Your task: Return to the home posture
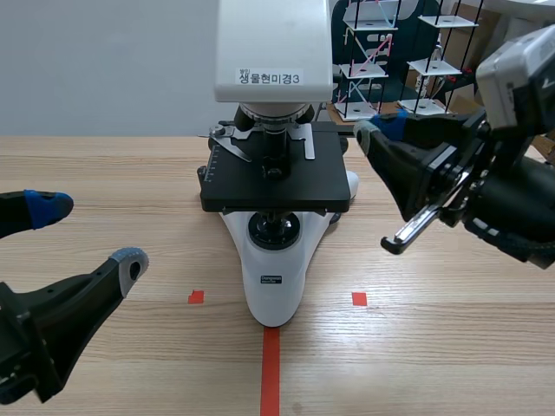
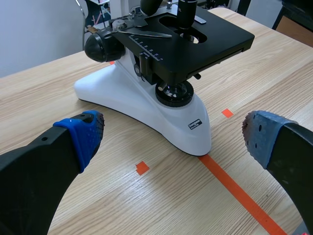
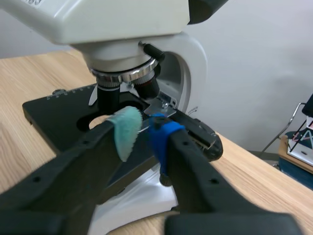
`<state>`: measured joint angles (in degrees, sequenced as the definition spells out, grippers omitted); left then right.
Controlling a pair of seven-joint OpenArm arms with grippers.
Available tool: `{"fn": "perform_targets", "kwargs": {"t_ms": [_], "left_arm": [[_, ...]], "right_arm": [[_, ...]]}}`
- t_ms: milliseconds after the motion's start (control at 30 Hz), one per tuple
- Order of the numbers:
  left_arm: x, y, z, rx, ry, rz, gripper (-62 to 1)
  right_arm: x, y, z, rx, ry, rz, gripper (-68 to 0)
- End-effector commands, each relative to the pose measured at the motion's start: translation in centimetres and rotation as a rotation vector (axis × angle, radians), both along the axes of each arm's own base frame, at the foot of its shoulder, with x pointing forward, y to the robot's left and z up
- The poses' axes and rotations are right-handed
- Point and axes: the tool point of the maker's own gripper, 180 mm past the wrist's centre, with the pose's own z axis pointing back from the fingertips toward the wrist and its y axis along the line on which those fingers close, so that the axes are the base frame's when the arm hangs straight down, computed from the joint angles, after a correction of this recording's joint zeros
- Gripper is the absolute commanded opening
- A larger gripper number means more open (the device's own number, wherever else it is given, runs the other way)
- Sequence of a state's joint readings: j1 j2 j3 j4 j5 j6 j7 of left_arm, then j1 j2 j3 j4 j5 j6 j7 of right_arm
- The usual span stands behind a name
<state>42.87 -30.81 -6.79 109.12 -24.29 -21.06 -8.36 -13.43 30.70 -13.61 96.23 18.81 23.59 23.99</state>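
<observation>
– On the microscope (image 1: 273,260) head, what does the label (image 1: 270,78) say?
– "생물현미경3", black on white. A small plate (image 1: 271,280) on the base is too fine to read.
– And the claws?
– Low over the table (image 1: 451,347), left of the base, the left claw (image 1: 91,234) is spread wide and holds nothing. On the other side the right claw (image 3: 144,131) is raised beside the stage (image 1: 277,186), drawn narrow, nearly closed; I can make out nothing gripped in it
</observation>
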Motion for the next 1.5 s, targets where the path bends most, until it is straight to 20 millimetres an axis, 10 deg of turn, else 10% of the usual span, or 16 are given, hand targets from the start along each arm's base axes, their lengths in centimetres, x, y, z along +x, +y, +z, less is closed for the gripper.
{"fn": "perform_targets", "kwargs": {"t_ms": [0,367,800,1467], "left_arm": [[0.1,0.0,0.7,-0.015,-0.021,0.007,-1.3],[0.1,0.0,0.7,-0.015,-0.021,0.007,-1.3],[0.1,0.0,0.7,-0.015,-0.021,0.007,-1.3],[0.1,0.0,0.7,-0.015,-0.021,0.006,-1.3]], "right_arm": [[-0.6,-0.3,0.5,-0.002,-0.012,0.010,-47.6],[-4.8,-3.7,-2.1,-0.087,0.109,-0.027,-7.8],[-9.1,-7.6,-2.4,-0.096,0.231,-0.110,-6.6],[-10.3,-7.8,-0.1,-0.092,0.225,-0.121,-6.7]]}}
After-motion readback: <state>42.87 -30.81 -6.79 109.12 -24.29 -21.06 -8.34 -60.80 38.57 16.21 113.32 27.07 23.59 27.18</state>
